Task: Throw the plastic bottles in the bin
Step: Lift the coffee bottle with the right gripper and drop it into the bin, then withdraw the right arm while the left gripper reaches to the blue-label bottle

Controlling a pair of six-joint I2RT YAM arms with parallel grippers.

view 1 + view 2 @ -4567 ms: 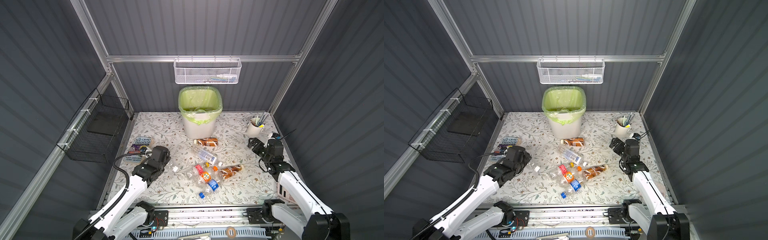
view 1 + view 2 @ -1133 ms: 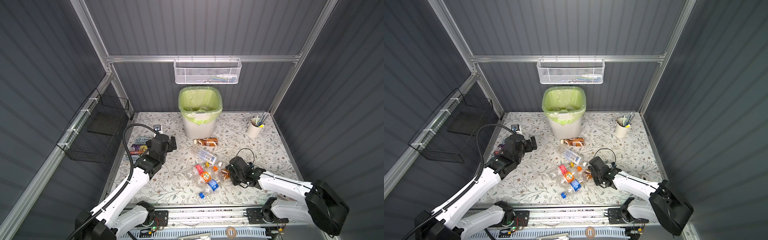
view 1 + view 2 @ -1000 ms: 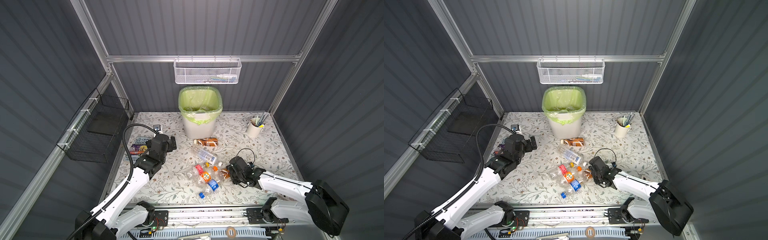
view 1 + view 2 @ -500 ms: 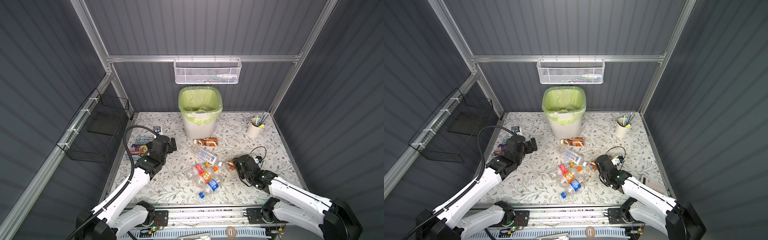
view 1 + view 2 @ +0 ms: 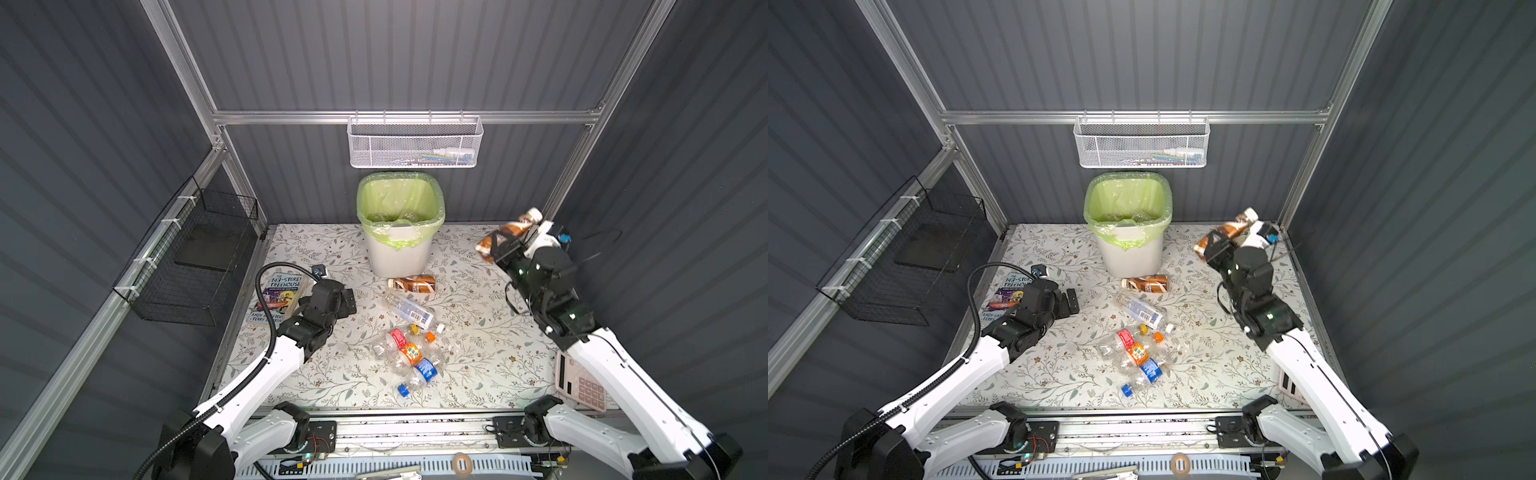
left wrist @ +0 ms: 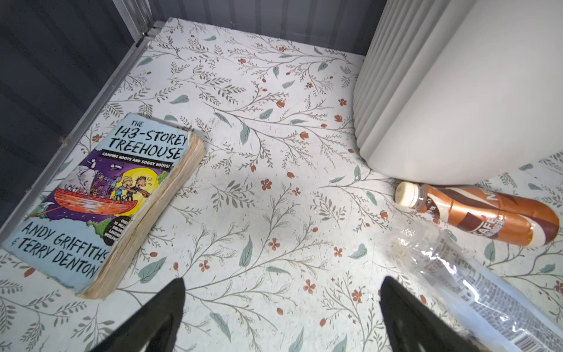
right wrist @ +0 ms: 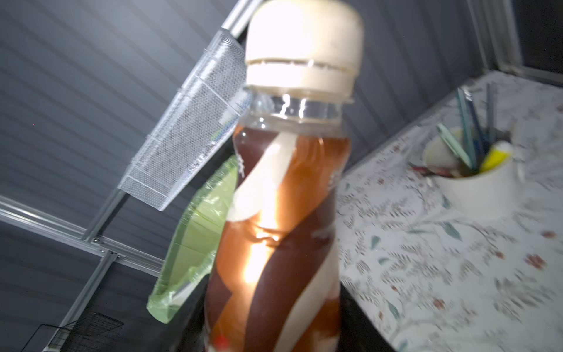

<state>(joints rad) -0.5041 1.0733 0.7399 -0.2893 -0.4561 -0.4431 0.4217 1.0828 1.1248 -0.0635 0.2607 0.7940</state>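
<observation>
My right gripper point(image 5: 504, 246) point(image 7: 274, 329) is shut on a brown-labelled plastic bottle point(image 5: 510, 230) point(image 7: 283, 213) with a white cap, held high at the back right, to the right of the bin point(image 5: 401, 251) point(image 5: 1130, 254). The bin is white with a light green bag. On the table in front of it lie another brown bottle point(image 5: 413, 284) point(image 6: 487, 219), a clear bottle point(image 5: 409, 309) point(image 6: 475, 283) and a cluster of several bottles point(image 5: 409, 357). My left gripper point(image 5: 347, 301) point(image 6: 280, 283) is open and empty, low over the table to the left of those bottles.
A book point(image 5: 278, 297) point(image 6: 122, 189) lies at the left edge beside my left gripper. A white cup of pens point(image 7: 475, 186) stands at the back right, a calculator point(image 5: 579, 380) at the front right. A white mesh basket point(image 5: 415, 143) hangs above the bin, and a black wire basket point(image 5: 195, 266) hangs on the left wall.
My right arm has lifted the brown bottle off the middle of the table and swung it up to the back right. The left gripper has hardly moved.
</observation>
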